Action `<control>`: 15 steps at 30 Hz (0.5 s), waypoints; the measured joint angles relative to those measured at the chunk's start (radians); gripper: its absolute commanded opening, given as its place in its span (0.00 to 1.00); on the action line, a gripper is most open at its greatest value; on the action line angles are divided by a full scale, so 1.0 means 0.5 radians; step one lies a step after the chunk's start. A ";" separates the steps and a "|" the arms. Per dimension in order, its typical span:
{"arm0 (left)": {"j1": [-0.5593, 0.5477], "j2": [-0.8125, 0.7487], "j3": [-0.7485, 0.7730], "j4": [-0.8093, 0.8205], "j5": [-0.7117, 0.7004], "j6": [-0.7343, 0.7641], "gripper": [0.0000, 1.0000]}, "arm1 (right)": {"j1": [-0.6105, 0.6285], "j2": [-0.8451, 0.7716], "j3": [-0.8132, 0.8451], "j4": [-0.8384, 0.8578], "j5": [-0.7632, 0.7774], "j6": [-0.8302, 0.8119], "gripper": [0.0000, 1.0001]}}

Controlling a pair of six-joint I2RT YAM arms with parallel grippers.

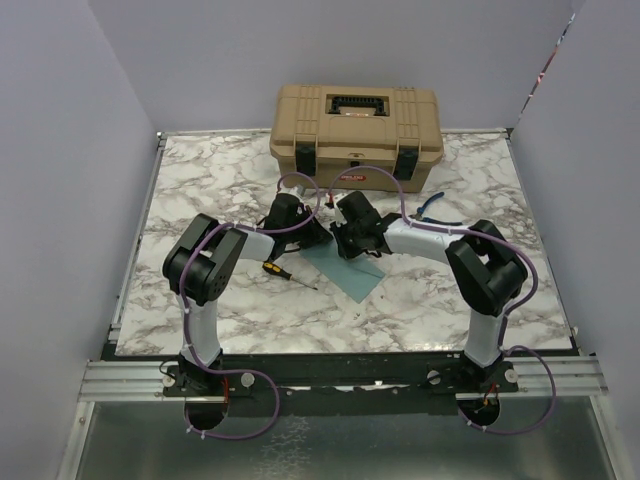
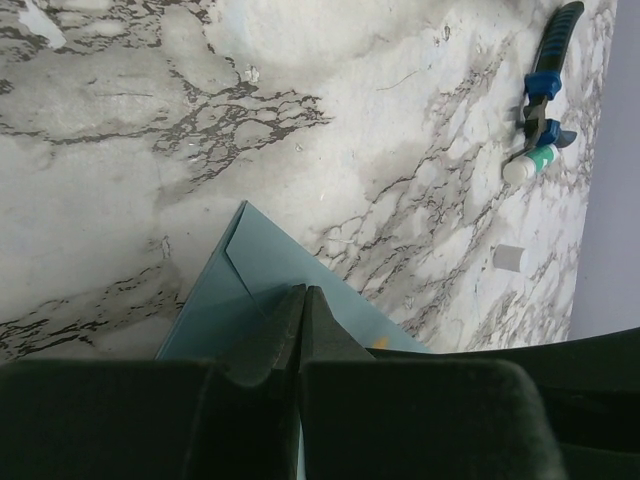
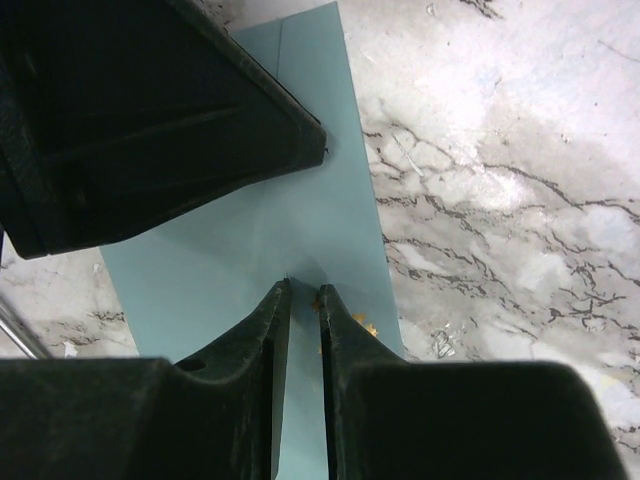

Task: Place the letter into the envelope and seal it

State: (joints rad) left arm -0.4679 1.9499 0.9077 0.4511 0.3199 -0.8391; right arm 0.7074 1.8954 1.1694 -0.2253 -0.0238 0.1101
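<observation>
A white table top with grey marble veining [image 1: 200, 190] is shown. A flat teal paper envelope [image 1: 350, 275] is laid near its middle, with a yellow-and-black-handled screwdriver [image 1: 283, 271] just beside it on the left. A tan plastic toolbox [image 1: 355, 125] is set at the far edge. Blue-handled pliers [image 2: 545, 80], a white-and-green tube [image 2: 528, 166] and a small white cap [image 2: 508, 257] are laid towards the right.

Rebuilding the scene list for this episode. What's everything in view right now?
envelope: 1, teal, table centre, under both grippers
toolbox: 1, tan, back of table
screwdriver: 1, yellow-black handle, left of envelope
pliers: 1, blue-black, right side of table
small tube: 1, white-green, touching pliers
small cap: 1, white, near tube
table: 1, grey-white marble
letter: none visible
left gripper: shut, tips on envelope
right gripper: fingers slightly apart, over envelope
</observation>
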 measured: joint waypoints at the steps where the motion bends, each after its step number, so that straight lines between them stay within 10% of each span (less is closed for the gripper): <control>1: 0.000 0.002 0.001 0.002 0.003 -0.001 0.00 | 0.000 -0.002 -0.001 -0.010 0.001 0.014 0.18; 15: 0.001 0.007 0.002 0.008 0.010 -0.014 0.00 | 0.000 -0.053 -0.021 -0.163 0.015 0.116 0.25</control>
State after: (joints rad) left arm -0.4675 1.9533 0.9089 0.4549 0.3248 -0.8463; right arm 0.7074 1.8690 1.1591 -0.3069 -0.0162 0.1680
